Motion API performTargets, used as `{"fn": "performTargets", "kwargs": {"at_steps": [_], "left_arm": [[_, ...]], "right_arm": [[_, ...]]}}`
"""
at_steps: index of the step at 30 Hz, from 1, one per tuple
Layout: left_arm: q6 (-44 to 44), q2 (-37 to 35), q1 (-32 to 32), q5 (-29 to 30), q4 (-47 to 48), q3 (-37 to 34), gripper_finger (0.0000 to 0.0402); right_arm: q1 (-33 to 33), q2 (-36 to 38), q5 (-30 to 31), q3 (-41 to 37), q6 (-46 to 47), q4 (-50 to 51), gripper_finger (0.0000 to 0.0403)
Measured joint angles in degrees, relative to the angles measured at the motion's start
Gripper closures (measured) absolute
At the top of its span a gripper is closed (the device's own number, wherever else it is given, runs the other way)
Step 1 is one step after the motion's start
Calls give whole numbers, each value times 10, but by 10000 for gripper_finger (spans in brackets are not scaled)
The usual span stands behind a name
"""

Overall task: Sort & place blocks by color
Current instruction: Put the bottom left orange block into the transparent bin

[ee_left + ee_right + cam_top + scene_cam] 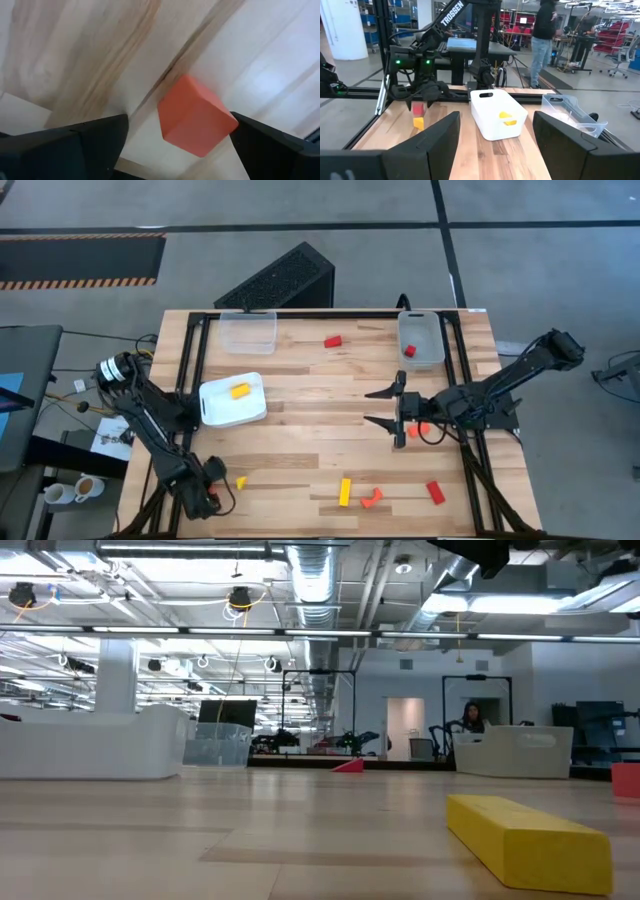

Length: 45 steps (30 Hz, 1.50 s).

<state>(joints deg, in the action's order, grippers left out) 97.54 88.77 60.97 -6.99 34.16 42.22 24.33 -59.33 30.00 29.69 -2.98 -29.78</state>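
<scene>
At the bench's front-left corner | my left gripper (175,137) spread wide around an orange-red cube (196,115), not yet pinched | next I'd close squarely on it | right gripper (393,408) open, idle mid-bench, right side | yellow block in white tray (216,412).

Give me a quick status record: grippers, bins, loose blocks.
left gripper: open, straddling orange-red cube on the table, not gripped
right gripper: open, mid-table, holding nothing
white tray: one yellow block
right clear bin: one red block
left clear bin: no block visible
loose: red wedge, yellow bar, orange arch, red bar, small yellow wedge
</scene>
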Motion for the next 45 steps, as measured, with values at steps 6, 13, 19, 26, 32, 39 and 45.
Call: {"fn": "performTargets", "kwargs": {"at_steps": [6,13,19,26,32,39,45], "left_arm": [[-36,1,-2,6,18,-1,151],[-71,-2,-3,0,31,-2,300],[-82,-48,-15,82,66,1,305],[-101,-103,-34,176,102,3,305],[-185,-134,-99,233,123,3,305],[-285,-200,-222,310,110,3,305],[-404,-271,-334,386,79,3,305]], "right_arm": [[-1,0,0,0,0,2,129],[-1,0,0,0,0,2,129],[-1,0,0,0,0,3,129],[-5,0,0,0,-1,6,129],[-5,0,0,0,0,6,129],[-3,0,0,0,0,4,129],[-8,0,0,0,-1,7,129]]}}
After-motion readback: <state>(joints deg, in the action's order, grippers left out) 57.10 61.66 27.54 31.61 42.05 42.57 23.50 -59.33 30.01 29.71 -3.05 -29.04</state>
